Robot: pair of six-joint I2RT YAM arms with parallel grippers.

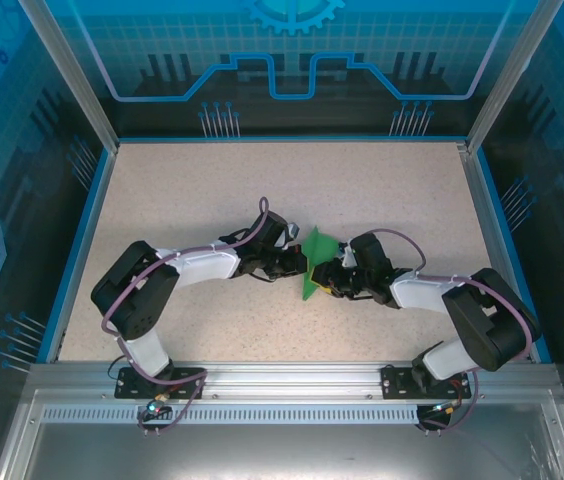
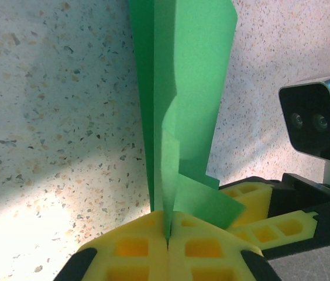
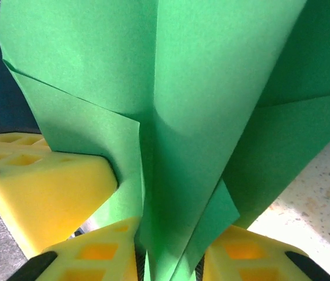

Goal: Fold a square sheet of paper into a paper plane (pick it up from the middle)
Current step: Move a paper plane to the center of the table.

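Square sheet of paper (image 1: pixel 314 262) | location: mid-bench (image 1: pixel 212 190), upright between tools | left tool (image 2: pixel 168 231): clamped on lower folds | right tool (image 3: pixel 169 257): jaws flank folds, grip undetermined | progress: lengthwise folds made; dart judged unfinished

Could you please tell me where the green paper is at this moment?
Top view: the green paper is mid-table, pinched by the left gripper on its left, with the right gripper straddling it from the right.
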